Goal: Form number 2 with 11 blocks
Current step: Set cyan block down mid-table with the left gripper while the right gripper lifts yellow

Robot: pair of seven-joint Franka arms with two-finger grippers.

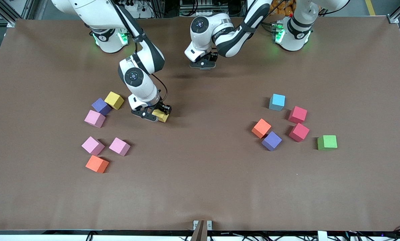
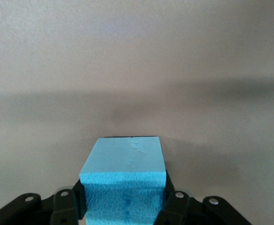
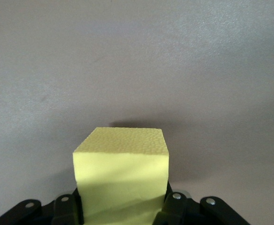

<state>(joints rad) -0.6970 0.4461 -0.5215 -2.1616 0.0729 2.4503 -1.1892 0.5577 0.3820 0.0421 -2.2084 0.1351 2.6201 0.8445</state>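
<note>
My right gripper point(image 1: 155, 114) is shut on a yellow block point(image 3: 120, 154), low over the table's middle toward the right arm's end. My left gripper point(image 1: 203, 63) is shut on a light blue block point(image 2: 125, 159), up over the table near the robots' bases. Loose blocks lie in two groups. One has a yellow point(image 1: 114, 100), a purple point(image 1: 101, 106), three pink point(image 1: 94, 118) and an orange point(image 1: 97, 164). The other has a light blue point(image 1: 277, 102), two red point(image 1: 297, 114), an orange point(image 1: 261, 128) and a purple point(image 1: 271, 141). No number 2 shows in any view.
A green cube point(image 1: 327, 142) sits beside the group toward the left arm's end. The brown table point(image 1: 200, 174) is bare between the two groups and along its edge nearest the front camera.
</note>
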